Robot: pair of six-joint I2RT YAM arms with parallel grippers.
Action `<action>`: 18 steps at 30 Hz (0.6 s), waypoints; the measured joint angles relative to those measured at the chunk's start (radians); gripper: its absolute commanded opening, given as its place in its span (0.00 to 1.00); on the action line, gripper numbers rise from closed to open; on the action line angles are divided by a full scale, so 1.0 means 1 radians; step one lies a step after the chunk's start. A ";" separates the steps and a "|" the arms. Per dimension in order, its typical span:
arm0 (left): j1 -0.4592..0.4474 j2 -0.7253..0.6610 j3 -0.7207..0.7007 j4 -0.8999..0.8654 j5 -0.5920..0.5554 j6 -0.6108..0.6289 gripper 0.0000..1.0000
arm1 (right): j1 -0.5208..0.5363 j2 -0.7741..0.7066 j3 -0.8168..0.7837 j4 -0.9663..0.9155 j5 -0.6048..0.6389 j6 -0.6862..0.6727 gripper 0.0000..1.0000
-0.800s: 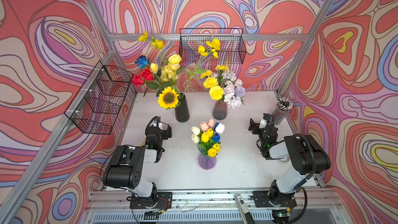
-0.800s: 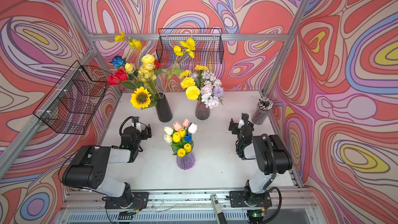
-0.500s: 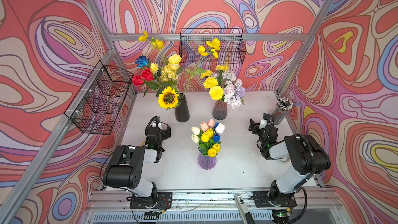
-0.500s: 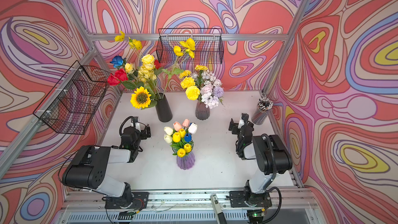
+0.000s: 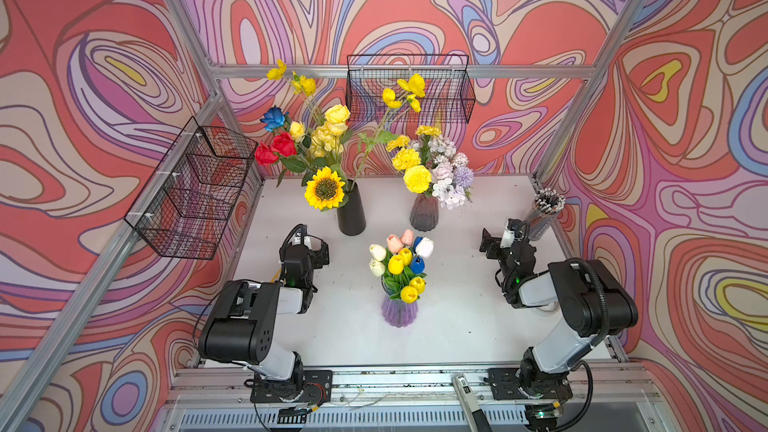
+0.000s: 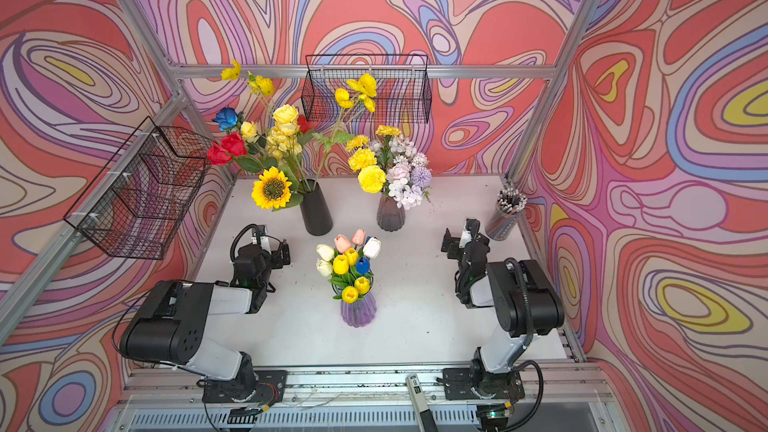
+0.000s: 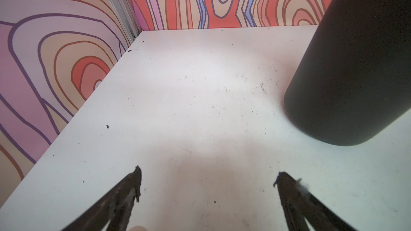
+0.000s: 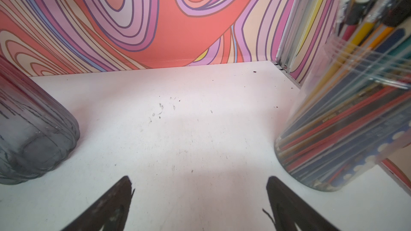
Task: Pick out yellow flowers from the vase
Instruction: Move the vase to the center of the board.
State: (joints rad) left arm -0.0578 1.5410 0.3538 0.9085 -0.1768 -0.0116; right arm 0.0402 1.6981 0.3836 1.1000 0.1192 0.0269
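Yellow tulips point(image 5: 395, 263) point(image 6: 340, 263) stand among white, pink and blue ones in a ribbed purple vase point(image 5: 399, 311) at the table's middle. Behind it, a black vase point(image 5: 351, 214) point(image 7: 347, 74) holds a sunflower point(image 5: 325, 189), yellow roses and long yellow sprays beside red and blue roses. A grey glass vase point(image 5: 424, 214) point(image 8: 29, 130) holds yellow pom-poms point(image 5: 417, 178) and pale lilac blooms. My left gripper point(image 5: 318, 249) point(image 7: 208, 182) hovers low, left of the tulips, open and empty. Near the right wall my right gripper point(image 5: 496, 234) point(image 8: 199, 185) is open too, holding nothing.
A clear jar of pencils point(image 5: 544, 211) point(image 8: 347, 130) stands close by the right gripper. Black wire baskets hang on the back wall point(image 5: 409, 87) and the left wall point(image 5: 195, 189). Patterned walls and aluminium posts enclose the white table point(image 5: 457, 326).
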 measured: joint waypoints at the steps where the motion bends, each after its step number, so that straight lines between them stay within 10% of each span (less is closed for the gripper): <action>1: 0.000 0.000 0.000 0.000 0.000 0.000 1.00 | 0.000 0.000 0.000 0.000 0.000 0.000 0.98; 18: 0.000 0.000 0.000 0.000 0.001 0.000 1.00 | 0.000 0.000 0.000 0.001 0.000 0.000 0.97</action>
State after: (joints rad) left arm -0.0578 1.5410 0.3538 0.9089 -0.1757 -0.0113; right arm 0.0402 1.6981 0.3836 1.1007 0.1192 0.0269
